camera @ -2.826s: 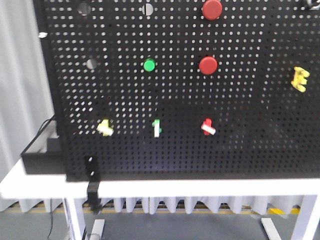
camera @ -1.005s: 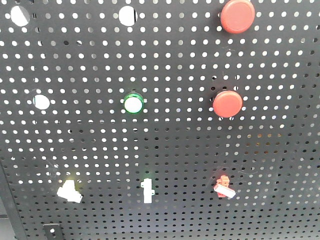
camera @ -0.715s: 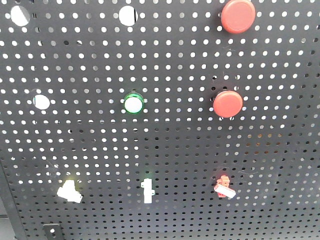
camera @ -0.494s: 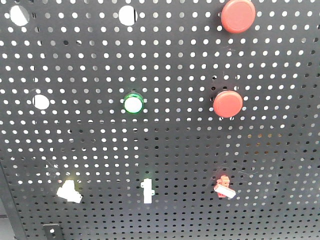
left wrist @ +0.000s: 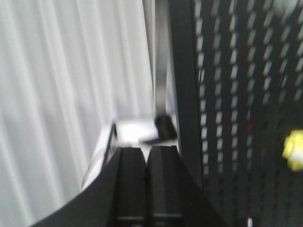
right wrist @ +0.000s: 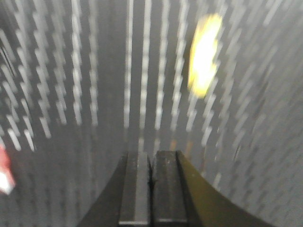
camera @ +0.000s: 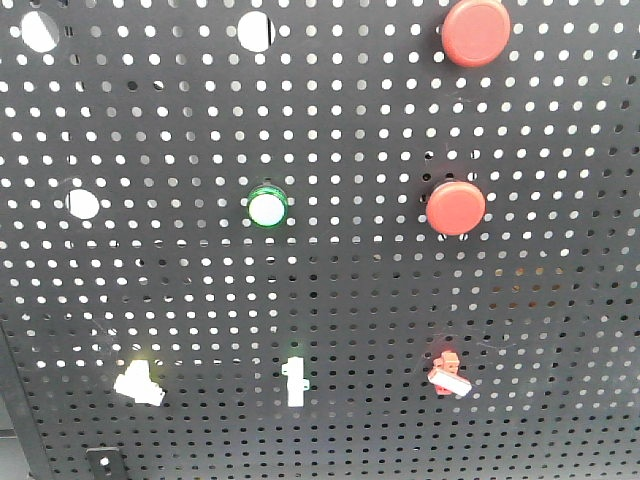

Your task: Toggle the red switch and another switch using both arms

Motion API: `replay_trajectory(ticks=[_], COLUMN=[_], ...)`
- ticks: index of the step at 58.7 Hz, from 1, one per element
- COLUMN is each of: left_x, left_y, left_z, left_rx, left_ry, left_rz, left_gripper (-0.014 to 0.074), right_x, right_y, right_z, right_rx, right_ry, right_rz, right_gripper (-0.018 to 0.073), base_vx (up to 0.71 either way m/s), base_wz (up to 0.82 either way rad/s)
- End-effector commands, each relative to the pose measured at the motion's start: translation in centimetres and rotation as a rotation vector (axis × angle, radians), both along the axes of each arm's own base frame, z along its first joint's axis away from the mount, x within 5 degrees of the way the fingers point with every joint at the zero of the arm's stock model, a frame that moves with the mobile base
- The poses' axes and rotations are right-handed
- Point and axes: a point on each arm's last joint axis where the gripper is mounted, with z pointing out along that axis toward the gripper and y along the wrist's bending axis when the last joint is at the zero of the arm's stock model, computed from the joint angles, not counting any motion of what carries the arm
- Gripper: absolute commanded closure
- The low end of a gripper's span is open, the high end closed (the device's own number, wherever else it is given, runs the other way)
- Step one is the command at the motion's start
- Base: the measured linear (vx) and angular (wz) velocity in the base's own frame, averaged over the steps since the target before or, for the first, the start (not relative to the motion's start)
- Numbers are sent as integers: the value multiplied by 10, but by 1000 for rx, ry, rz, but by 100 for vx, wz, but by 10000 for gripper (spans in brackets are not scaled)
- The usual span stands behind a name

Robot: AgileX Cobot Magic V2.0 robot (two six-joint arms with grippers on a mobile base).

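Showing the left gripper (left wrist: 144, 189) low in its wrist view, jaws pressed together, just beside the pegboard (left wrist: 227, 94) edge, a blurred yellow patch (left wrist: 295, 149) at far right, the white counter (left wrist: 130, 131) beyond. Catching the right gripper (right wrist: 151, 189) bottom centre, jaws likewise together, facing the board, a yellow blur (right wrist: 204, 54) upper right. Placing, in the front view, the red switch (camera: 448, 372) at lower right, the yellow-based switch (camera: 140, 382) at lower left, a white toggle (camera: 294, 380) between them, a round red button (camera: 456, 207) and a green button (camera: 267, 207) above.
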Motion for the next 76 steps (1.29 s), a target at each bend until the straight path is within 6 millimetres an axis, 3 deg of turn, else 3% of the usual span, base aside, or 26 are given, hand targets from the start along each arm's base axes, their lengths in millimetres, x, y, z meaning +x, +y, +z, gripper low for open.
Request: replay_trajectory(ticks=[1,8,18,26,37,52,65,76], left_x=[9,15,26,39,56,81,106,113], left_y=[0,-1,-4,-17,-45,-73,-86,-89], left_z=[11,10,4,1,7,13,25,19], left_rx=[26,102,-2,7,12,-11,-23,-20], left_ry=[-36,-23,32,46,-78,-73,-50,12], left_rz=[-1,0,-30,-126,-293,-390,-400,-399], left_gripper=[594,594,594,594,594,594,594,594], right_x=[9,15,17,17,17,17,17,17], right_y=[2,2,3,3,3,3,3,3], right_z=[18,17,16,16,16,16,16,16], right_rx=[-5,0,2,2,2,2,2,2], right_ry=[-123,-124,-116,-116,-116,-116,-116,-116], right_rz=[15,20,21,21,21,21,21,21], right_gripper=[566,566,566,566,566,566,566,566], base_vx=[0,0,0,0,0,0,0,0], base_wz=[0,0,0,0,0,0,0,0])
